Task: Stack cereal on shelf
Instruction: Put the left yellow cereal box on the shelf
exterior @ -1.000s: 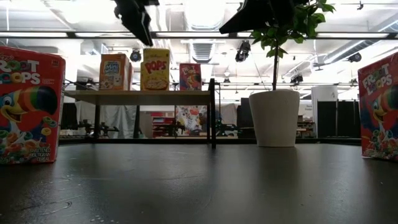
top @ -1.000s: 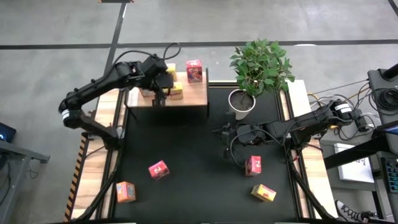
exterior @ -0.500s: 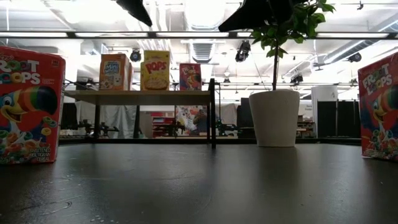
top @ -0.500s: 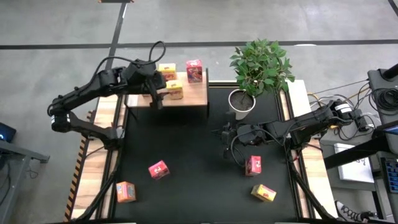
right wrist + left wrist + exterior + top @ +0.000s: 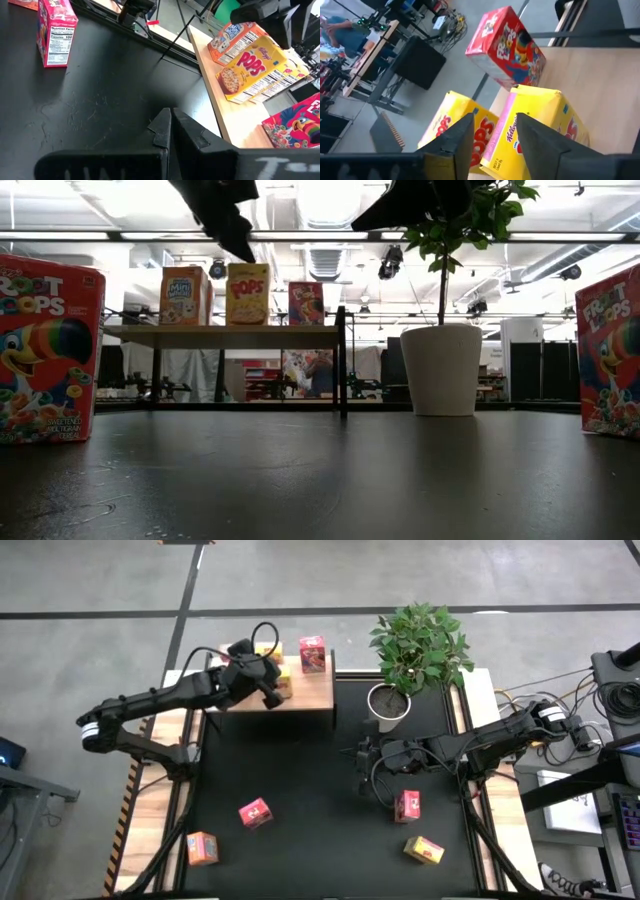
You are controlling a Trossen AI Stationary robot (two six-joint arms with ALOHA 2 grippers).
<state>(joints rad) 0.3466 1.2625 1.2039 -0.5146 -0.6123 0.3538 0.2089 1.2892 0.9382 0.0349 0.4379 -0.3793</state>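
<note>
Cut off at both side edges of the low view: two red cereal boxes (image 5: pixel 45 345) (image 5: pixel 610 350). Hidden under the left end effector (image 5: pixel 268 680) from overhead: orange box on the shelf (image 5: pixel 310 695).

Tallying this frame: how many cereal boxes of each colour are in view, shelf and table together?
Red boxes: 3
Yellow boxes: 3
Orange boxes: 3
Total: 9
</note>
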